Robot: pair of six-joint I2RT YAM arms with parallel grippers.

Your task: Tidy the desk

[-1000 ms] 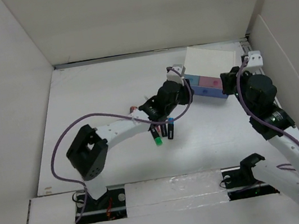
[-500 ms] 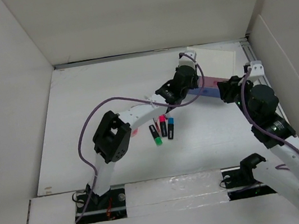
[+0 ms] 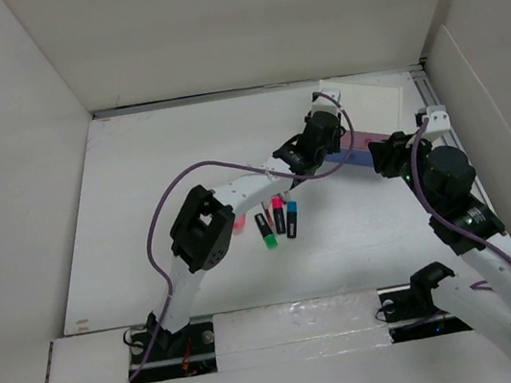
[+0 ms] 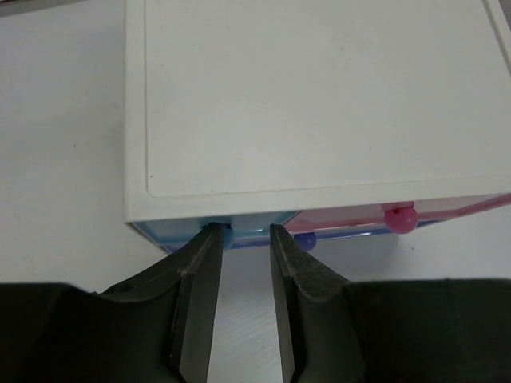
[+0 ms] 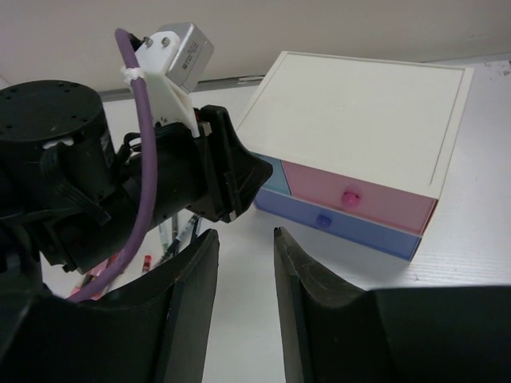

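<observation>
**Both pincers at the drawer box**

From above, the white counter (image 3: pixel 164 167) carries a drawer box (image 3: pixel 368 101) in its far right corner and three markers (image 3: pixel 277 219) near the middle. The left arm (image 3: pixel 246 191) reaches to the box front; the right arm (image 3: pixel 450 190) stands by the right edge.

In the left wrist view, the left pincer (image 4: pixel 243 231) is narrowly apart and holds nothing, with one tip at a pale blue knob (image 4: pixel 227 234).

In the right wrist view, the right pincer (image 5: pixel 243 235) is narrowly apart too, empty, short of the box.
</observation>
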